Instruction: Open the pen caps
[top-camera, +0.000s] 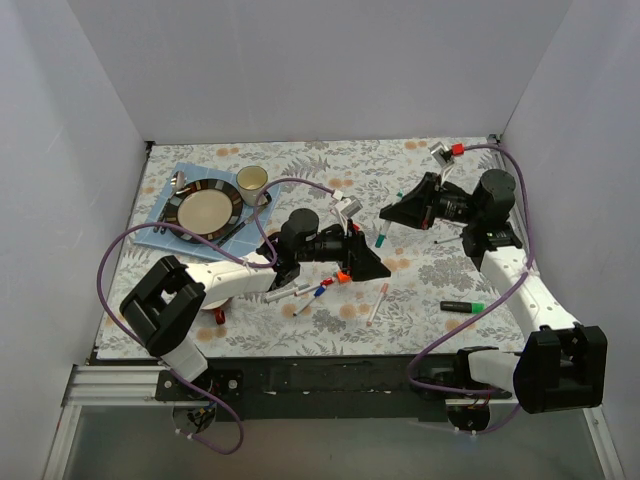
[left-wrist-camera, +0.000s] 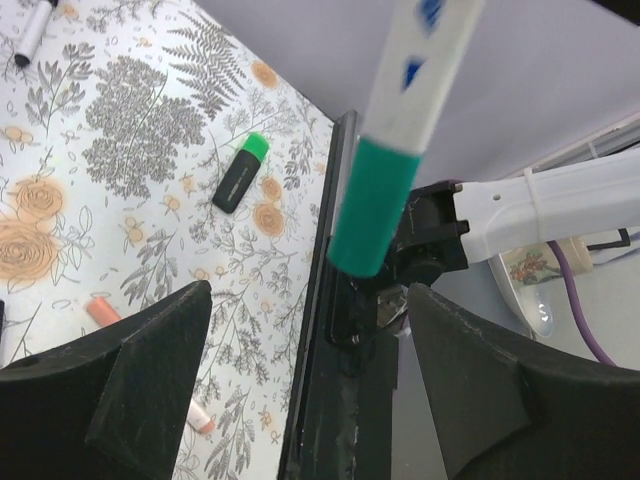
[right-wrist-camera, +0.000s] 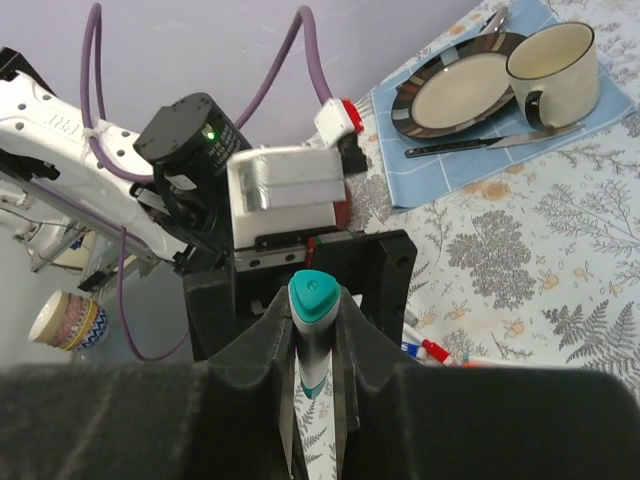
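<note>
right gripper (right-wrist-camera: 314, 340) clamped on white pen (left-wrist-camera: 415, 70), teal cap (left-wrist-camera: 372, 205) pointing out past its fingertips. left gripper (left-wrist-camera: 305, 300) faces it, jaws wide, cap just short of them.

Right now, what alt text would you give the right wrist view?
The right hand grips a pen, its teal cap aimed at the left arm just beyond. A plate, mug and knife rest on a blue cloth at upper right.

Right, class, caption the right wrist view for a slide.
Right gripper holds a pen, teal cap aimed at the left gripper; plate and cup behind.
</note>
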